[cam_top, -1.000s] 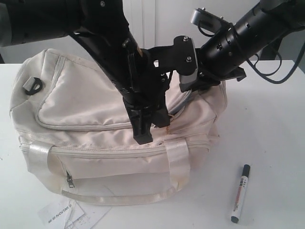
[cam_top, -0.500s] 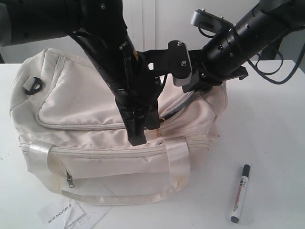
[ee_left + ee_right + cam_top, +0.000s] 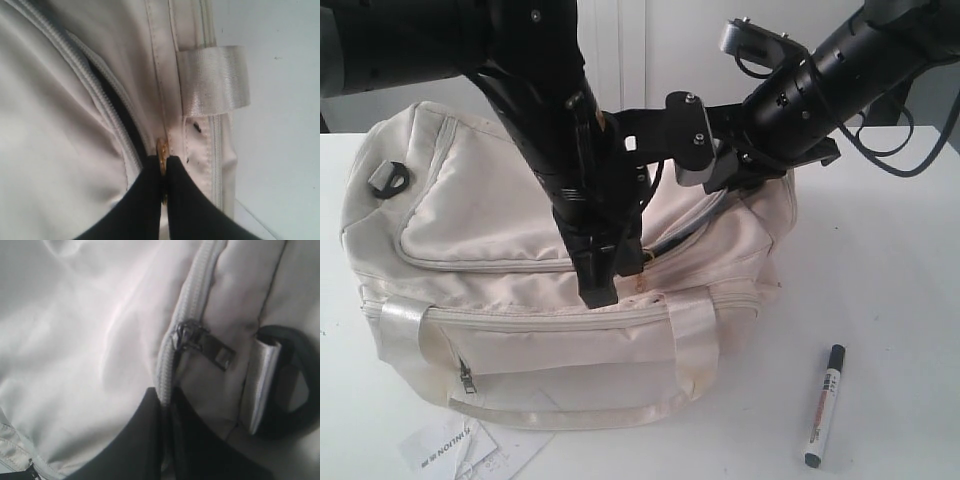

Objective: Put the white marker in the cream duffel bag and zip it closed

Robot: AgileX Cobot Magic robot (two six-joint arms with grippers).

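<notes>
Firstly, cream duffel bag (image 3: 510, 215): lies on the white table (image 3: 890, 260), filling the left and centre of the exterior view, front pocket facing the lower edge.
Top zip: a dark gap shows between the two rows of teeth just right of the frame's centre.
White marker (image 3: 824, 405): flat on the table at lower right, well apart from the bag, black cap pointing up the frame.
Left gripper (image 3: 162, 164): reaches down at the centre onto the bag's front top edge; fingers together, clamped on a small gold zip pull (image 3: 161, 150) beside a strap handle (image 3: 212, 80).
Right gripper (image 3: 165, 399): on the bag's upper right end; fingers together, pinching the zip seam just beside a dark slider (image 3: 184, 335) and a black ring (image 3: 295, 390).
Paper tag (image 3: 460, 447): lower left, before the bag.
</notes>
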